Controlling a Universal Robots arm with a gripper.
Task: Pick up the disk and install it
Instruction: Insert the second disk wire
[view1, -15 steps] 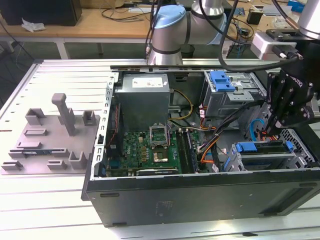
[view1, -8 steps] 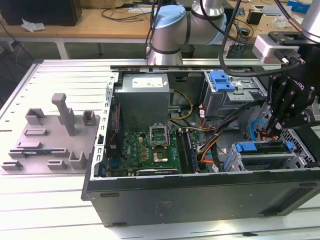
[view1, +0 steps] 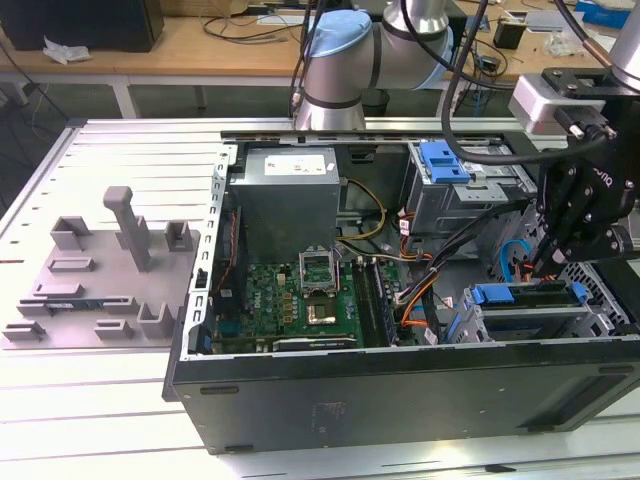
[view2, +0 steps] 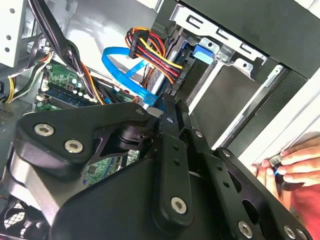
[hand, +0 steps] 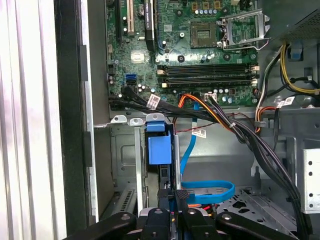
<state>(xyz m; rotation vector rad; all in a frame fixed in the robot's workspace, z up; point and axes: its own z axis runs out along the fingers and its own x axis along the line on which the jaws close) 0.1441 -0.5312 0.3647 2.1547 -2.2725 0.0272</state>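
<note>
gripper (view1: 545, 262) hung over the open computer case (view1: 400, 390) in the exterior view, above the drive bay at that view's right, where the disk's (view1: 520, 296) blue carrier sat. in the first wrist view the disk (hand: 161, 150) stood edge-on in the bay, long axis running straight away from the fingertips, which pinched its near end.

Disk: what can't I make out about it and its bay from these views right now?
1. Disk, first wrist view: it stands edge-on in the drive bay, and the bay's metal walls hide its label faces.
2. How deep it sits, exterior view: the robot's hand and cables cover that end of the bay.
3. Second wrist view: the hand's black body blocks the lower bay, and a person's fingers are cut off by the edge.
</note>
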